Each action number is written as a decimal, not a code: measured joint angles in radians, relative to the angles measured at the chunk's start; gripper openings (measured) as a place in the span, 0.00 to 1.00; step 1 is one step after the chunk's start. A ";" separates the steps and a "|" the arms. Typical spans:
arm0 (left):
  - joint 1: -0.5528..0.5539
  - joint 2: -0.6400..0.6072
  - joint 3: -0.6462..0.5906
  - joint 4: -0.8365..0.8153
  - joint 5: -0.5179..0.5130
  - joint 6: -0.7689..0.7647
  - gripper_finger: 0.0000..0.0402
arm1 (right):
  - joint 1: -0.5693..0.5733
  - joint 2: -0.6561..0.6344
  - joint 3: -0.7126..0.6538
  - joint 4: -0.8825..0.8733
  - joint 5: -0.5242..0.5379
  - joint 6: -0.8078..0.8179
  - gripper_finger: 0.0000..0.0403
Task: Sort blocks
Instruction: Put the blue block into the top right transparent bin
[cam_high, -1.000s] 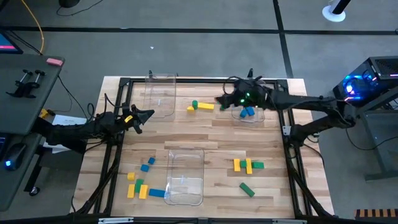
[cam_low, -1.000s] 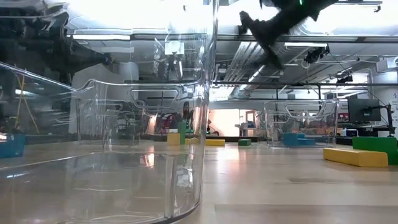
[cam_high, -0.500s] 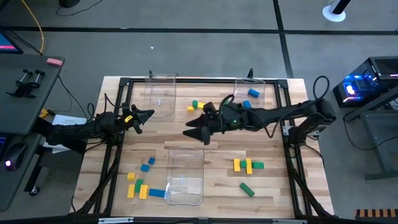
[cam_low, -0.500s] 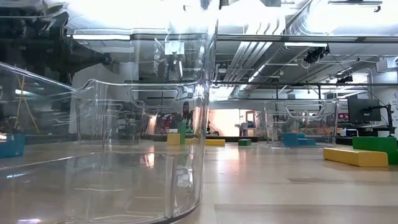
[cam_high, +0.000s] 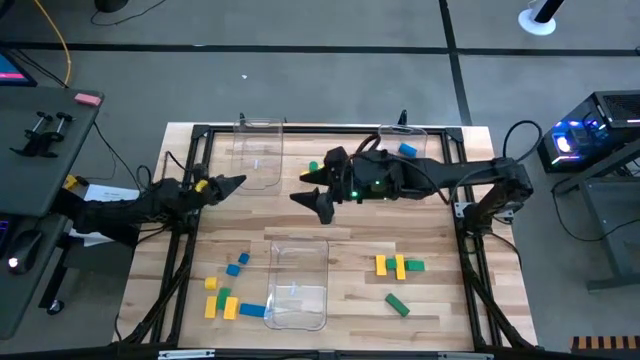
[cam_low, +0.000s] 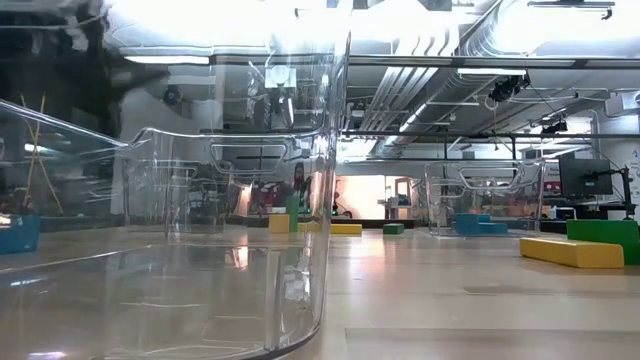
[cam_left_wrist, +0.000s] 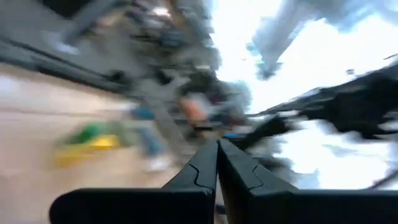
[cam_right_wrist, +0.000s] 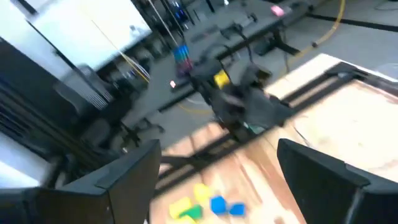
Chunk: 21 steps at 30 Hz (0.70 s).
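Wood tabletop (cam_high: 340, 215) inside a black frame, grey floor round it. Going left to right in the high view: my left gripper (cam_high: 236, 182) sits at mid-left, just short of the upper-left bin (cam_high: 256, 150); wrist cam shows its fingers pressed together w/ nothing between. Lower left: loose cluster of blocks (cam_high: 226, 293), blue, yellow, green, beside the bottom-centre bin (cam_high: 298, 285), which looks empty. Centre: my right gripper (cam_high: 305, 199) hangs over bare wood, fingers spread wide, nothing held. Behind it two green and two yellow blocks lie loose. Upper-right bin (cam_high: 402, 148) has a blue block (cam_high: 407, 149). Lower right: yellow/green group (cam_high: 398, 266) plus one green bar (cam_high: 397, 304). I'd judge sorting barely begun; most pcs left.
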 joint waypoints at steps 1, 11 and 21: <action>-0.004 0.012 0.014 0.043 0.058 -0.001 0.03 | -0.001 0.000 0.009 -0.034 0.000 -0.002 0.79; -0.146 0.442 0.647 -0.398 0.578 0.153 0.32 | -0.041 -0.004 0.018 -0.300 -0.033 -0.061 0.79; -0.535 1.014 0.916 -1.229 0.455 0.408 0.35 | -0.053 -0.062 0.018 -0.501 -0.049 -0.120 0.79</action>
